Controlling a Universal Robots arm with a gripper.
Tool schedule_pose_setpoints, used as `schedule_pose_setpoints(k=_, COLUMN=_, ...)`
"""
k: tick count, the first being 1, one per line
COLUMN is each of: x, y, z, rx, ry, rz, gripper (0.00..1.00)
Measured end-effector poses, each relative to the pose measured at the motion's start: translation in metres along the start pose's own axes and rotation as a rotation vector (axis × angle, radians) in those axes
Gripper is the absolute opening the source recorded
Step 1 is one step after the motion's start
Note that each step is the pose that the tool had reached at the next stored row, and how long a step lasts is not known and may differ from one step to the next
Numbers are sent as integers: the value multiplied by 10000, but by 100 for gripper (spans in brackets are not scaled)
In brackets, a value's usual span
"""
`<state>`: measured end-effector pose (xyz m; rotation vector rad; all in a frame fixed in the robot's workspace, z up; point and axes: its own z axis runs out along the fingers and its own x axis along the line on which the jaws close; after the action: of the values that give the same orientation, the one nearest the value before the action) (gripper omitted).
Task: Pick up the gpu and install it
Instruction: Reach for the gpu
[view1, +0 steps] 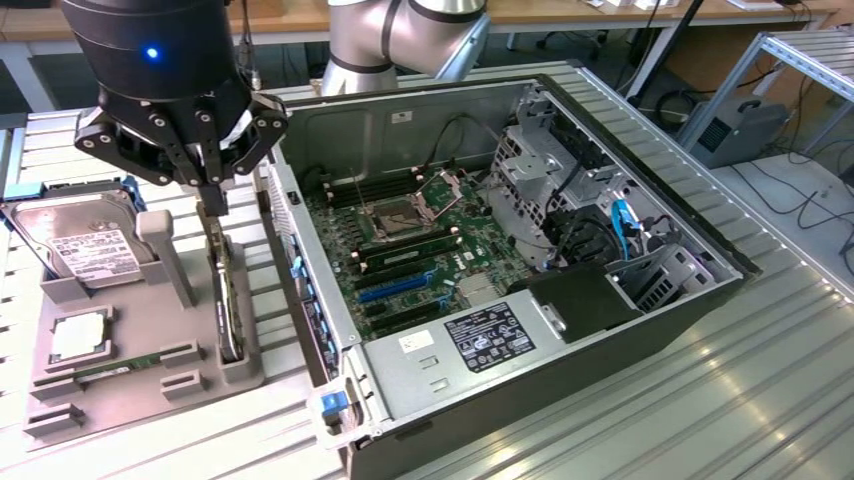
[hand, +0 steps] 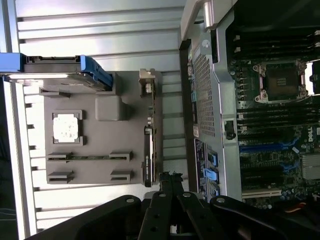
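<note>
Looks like pick-up approach, with gripper (view1: 210, 190) pinched shut and empty in the exterior view's upper left, just above the gpu (view1: 230, 290) standing on edge in the grey holder (view1: 134, 395), calling for a parted grip squared to its thin edge.

Ribbed metal tabletop (view1: 747, 400), wooden desk (view1: 287, 18) behind, cables (view1: 790, 178) trailing over pale floor (view1: 814, 235)

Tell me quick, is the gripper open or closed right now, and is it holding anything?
Gripper: closed, nothing held; it hangs right over the gpu, which stands on edge outside the case.
</note>
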<state>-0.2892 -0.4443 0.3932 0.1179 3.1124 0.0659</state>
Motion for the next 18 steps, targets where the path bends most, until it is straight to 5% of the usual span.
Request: schedule_pose_setpoints(k=18, x=-5, y=-61, z=-2, rx=0, ry=0, rz=0, gripper=11)
